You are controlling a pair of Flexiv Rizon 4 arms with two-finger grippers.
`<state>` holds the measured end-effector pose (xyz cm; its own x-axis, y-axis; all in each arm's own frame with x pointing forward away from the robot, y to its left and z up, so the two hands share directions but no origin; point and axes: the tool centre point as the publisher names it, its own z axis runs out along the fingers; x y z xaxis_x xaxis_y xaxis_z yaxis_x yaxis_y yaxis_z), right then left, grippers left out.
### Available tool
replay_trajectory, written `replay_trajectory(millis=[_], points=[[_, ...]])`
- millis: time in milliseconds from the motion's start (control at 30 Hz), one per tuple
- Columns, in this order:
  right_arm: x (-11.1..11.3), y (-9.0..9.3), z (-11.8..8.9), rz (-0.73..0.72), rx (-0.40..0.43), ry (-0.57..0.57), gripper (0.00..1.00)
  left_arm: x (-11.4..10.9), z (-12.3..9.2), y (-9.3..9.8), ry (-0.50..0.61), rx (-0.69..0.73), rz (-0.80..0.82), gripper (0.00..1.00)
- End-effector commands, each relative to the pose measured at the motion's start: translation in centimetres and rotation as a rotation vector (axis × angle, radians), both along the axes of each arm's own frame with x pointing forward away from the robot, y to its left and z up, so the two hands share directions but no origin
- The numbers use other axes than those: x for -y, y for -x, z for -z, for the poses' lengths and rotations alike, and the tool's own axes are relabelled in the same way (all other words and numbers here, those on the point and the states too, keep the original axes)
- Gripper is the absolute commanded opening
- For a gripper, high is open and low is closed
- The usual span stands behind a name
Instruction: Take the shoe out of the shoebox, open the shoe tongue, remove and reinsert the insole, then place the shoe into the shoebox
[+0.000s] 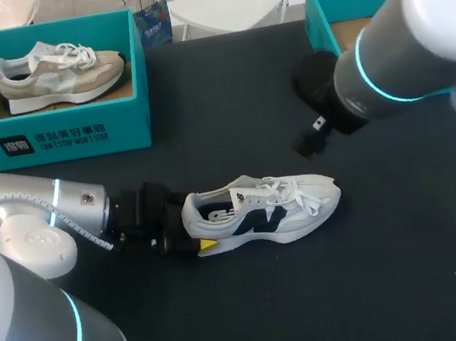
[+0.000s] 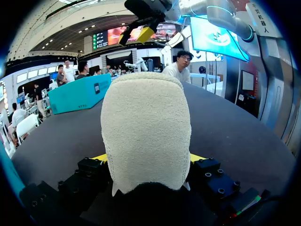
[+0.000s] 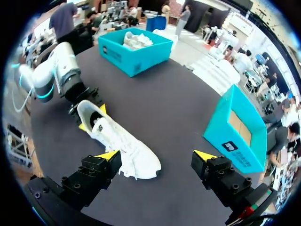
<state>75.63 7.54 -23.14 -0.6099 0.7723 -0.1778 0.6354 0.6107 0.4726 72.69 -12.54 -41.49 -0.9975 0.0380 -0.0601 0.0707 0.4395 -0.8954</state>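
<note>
A white sneaker (image 1: 261, 208) with a dark side logo lies on its sole in the middle of the black table (image 1: 256, 303), toe pointing right. My left gripper (image 1: 194, 227) is at its heel. In the left wrist view the cream heel (image 2: 146, 132) fills the gap and both yellow tips press on it from either side. My right gripper (image 1: 311, 137) hangs open above the table, behind the toe, and holds nothing. Seen from the right wrist, the sneaker (image 3: 117, 141) lies below and beside the open right gripper (image 3: 156, 157). It shows overhead as well (image 2: 138, 34).
A teal shoebox (image 1: 51, 133) at the back left holds a beige sneaker (image 1: 59, 71). A second teal shoebox (image 1: 320, 11) stands at the back right, partly hidden by my right arm; its inside (image 3: 237, 125) looks empty. The box with the shoe (image 3: 134, 47) stands beyond my left arm (image 3: 54, 70).
</note>
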Motion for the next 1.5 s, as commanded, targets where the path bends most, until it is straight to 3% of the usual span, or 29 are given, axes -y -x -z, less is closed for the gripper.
replay_trajectory(millis=[33, 233, 500, 800, 1233, 1500], points=[[-2.5, -1.3, 0.0, 0.180, 0.006, 0.135, 1.00, 0.1, 0.4, 0.1, -0.002, 0.000, 0.002, 0.00], [-3.8, -1.4, 0.3, 0.353, -0.063, 0.212, 1.00, 0.1, 0.4, 0.1, -0.002, 0.000, 0.002, 0.00], [-4.8, -0.3, 1.3, 0.578, -0.071, 0.228, 1.00, 0.1, 0.4, 0.1, -0.002, 0.000, 0.002, 0.00], [-7.4, 0.7, 3.6, 0.672, -0.098, 0.221, 1.00, 0.1, 0.4, 0.1, -0.002, 0.000, 0.002, 0.00], [-11.4, 2.0, 7.4, 0.686, -0.164, 0.170, 1.00, 0.1, 0.4, 0.1, -0.002, 0.000, 0.002, 0.00], [-13.2, 3.0, 8.6, 0.705, -0.194, 0.149, 1.00, 0.1, 0.4, 0.1, -0.002, 0.000, 0.002, 0.00]])
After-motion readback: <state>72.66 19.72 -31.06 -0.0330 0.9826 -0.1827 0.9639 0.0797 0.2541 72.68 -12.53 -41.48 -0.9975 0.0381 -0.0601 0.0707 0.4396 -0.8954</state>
